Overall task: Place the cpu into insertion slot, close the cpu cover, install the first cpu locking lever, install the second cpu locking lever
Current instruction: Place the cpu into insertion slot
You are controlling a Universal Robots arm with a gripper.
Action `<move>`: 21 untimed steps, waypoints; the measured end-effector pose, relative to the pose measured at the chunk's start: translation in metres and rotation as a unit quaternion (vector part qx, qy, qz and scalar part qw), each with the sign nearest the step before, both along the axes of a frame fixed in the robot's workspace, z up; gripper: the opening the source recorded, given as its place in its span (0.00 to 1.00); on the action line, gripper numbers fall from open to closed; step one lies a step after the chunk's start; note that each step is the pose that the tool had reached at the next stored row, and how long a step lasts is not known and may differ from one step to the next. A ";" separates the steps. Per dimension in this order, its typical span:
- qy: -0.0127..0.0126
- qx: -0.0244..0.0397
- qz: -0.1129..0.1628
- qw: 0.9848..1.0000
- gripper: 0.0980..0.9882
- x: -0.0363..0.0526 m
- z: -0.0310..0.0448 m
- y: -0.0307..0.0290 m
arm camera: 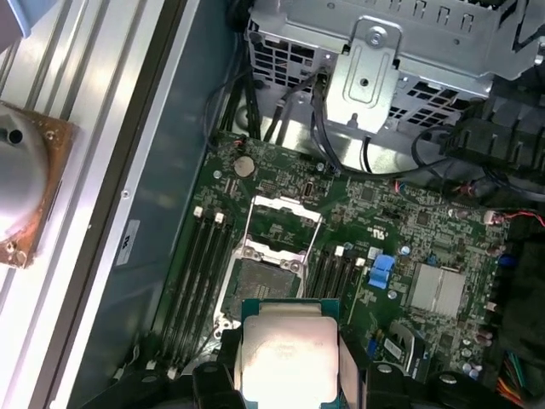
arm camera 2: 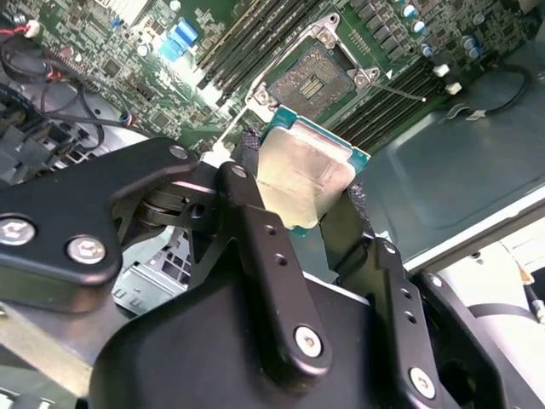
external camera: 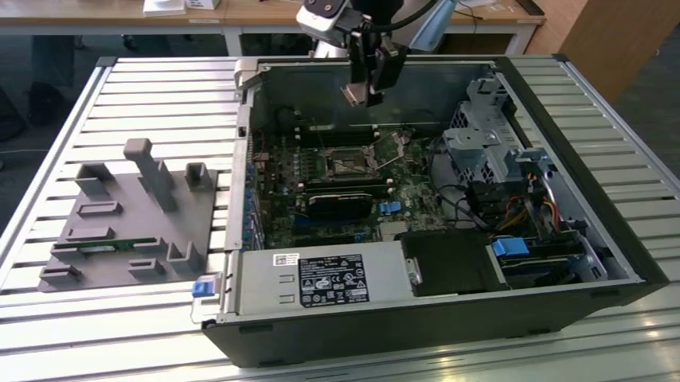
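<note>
Black fingers point(arm camera 2: 255, 247) of my gripper point(arm camera 2: 300, 183) are clamped on the cpu point(arm camera 2: 306, 166), one against each of two opposite edges, with its silver-grey top showing between them. I hold it in the air above the motherboard point(arm camera: 400, 221), clear of the insertion slot point(arm camera: 260, 285), whose cpu cover point(arm camera: 287, 204) stands open.

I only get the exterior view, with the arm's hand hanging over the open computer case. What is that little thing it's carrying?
Observer: In the second wrist view the hand is shut on the cpu, a silver-topped chip with a green rim, pinched by two opposite edges.
Visitor: Is its slot free?
Observer: Yes, the first wrist view shows the insertion slot empty, its dark centre bare.
Visitor: And the cover?
Observer: The cpu cover is swung open, clear of the slot.
</note>
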State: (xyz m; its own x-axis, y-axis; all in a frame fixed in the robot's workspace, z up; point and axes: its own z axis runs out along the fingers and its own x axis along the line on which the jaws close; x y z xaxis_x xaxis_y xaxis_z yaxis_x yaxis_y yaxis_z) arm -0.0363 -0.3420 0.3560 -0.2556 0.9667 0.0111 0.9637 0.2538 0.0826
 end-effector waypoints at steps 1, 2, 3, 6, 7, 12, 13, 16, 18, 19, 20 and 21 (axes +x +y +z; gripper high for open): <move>0.000 0.000 -0.003 1.000 0.49 0.0000 -0.0004 0.0000; 0.000 0.000 -0.007 1.000 0.49 0.0000 -0.0008 0.0000; 0.000 0.000 -0.009 1.000 0.49 0.0000 -0.0011 0.0000; 0.000 0.000 -0.015 1.000 0.49 0.0000 -0.0021 0.0000; 0.000 0.000 -0.016 1.000 0.49 0.0000 -0.0024 0.0000; 0.000 0.000 -0.021 1.000 0.49 0.0000 -0.0040 0.0000; 0.000 0.000 -0.022 1.000 0.49 0.0000 -0.0042 0.0000; 0.000 0.000 -0.023 1.000 0.49 0.0000 -0.0047 0.0000; 0.000 0.000 -0.023 1.000 0.49 0.0000 -0.0052 0.0000; 0.000 0.000 -0.024 1.000 0.49 0.0000 -0.0054 0.0000; 0.000 0.000 -0.024 1.000 0.49 0.0000 -0.0056 0.0000; 0.000 0.000 -0.024 1.000 0.49 0.0000 -0.0059 0.0000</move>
State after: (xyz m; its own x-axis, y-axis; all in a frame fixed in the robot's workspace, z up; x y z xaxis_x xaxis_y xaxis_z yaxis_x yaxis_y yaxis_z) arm -0.0363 -0.3421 0.3501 -0.2086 0.9779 0.0110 0.9748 0.2070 0.0826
